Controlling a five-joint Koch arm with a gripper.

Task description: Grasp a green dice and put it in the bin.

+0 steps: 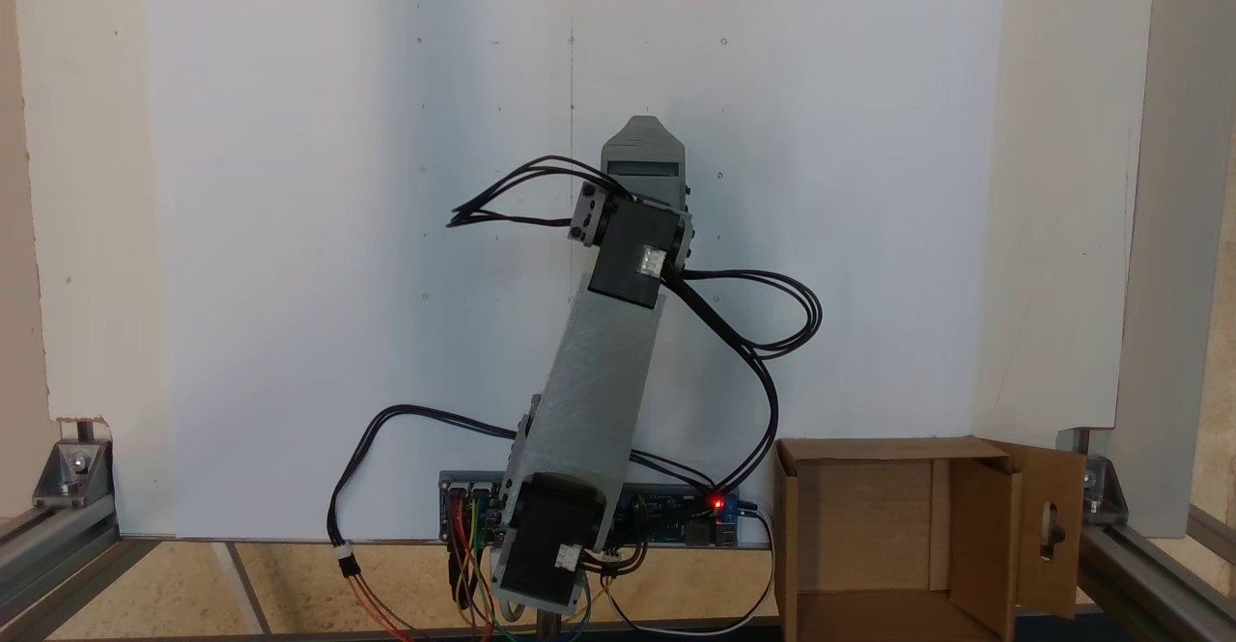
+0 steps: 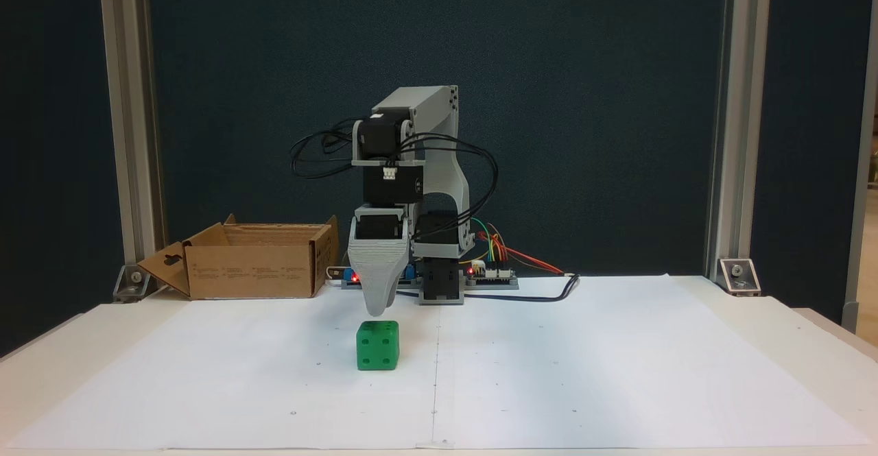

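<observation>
The grey plastic gripper hung tip-down just above the small bright green plastic dice, which sat on the white paper sheet (whether the fingers were apart could not be told). The brown corrugated cardboard bin stood well apart, behind and to the left in that fixed view.

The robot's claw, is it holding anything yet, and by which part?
Nothing is held. The gripper hangs just above the green dice, which sits on the white paper.
</observation>
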